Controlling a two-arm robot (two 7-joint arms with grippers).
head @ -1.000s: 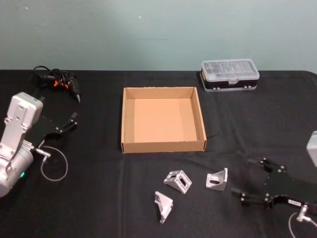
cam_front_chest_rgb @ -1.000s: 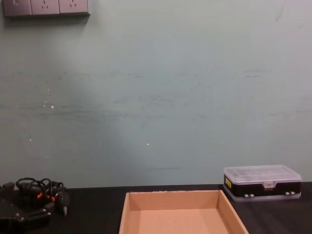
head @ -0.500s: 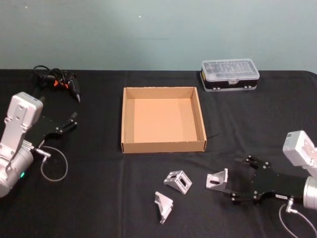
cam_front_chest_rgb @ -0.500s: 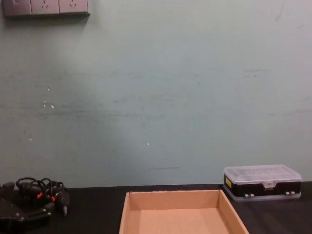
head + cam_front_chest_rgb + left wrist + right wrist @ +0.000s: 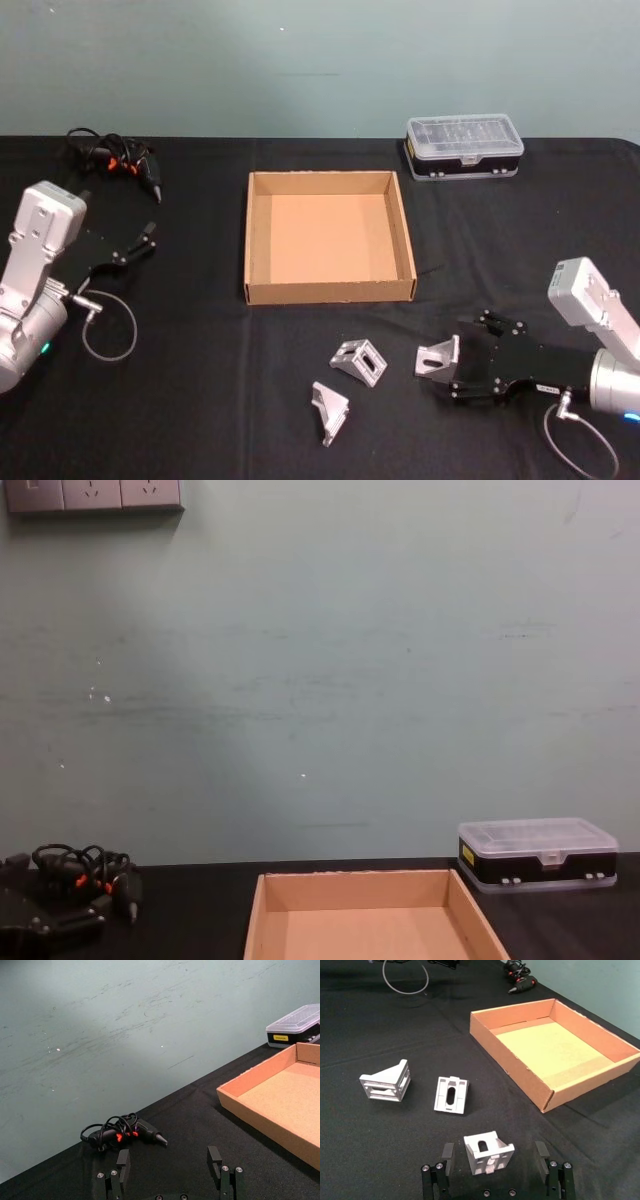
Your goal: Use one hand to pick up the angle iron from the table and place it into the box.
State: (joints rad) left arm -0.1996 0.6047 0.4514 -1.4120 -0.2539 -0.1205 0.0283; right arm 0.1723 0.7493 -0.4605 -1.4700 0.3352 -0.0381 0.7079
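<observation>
The angle iron [image 5: 437, 358] by the right hand is a small silver-grey metal corner bracket. Two short plates meet at a right angle, braced by triangular side webs, with a slotted hole in the face that shows. It sits on the black bench [image 5: 200, 380], in front of the tan cardboard box [image 5: 330, 292], off its right front corner. The right hand [image 5: 493, 1155] is low over the bench, fingers spread to either side of this bracket and apart from it. A second bracket [image 5: 360, 363] lies just left, and a third bracket [image 5: 329, 412] is nearer the robot. The left hand [image 5: 169, 1160], spread and empty, is at the bench's left side.
</observation>
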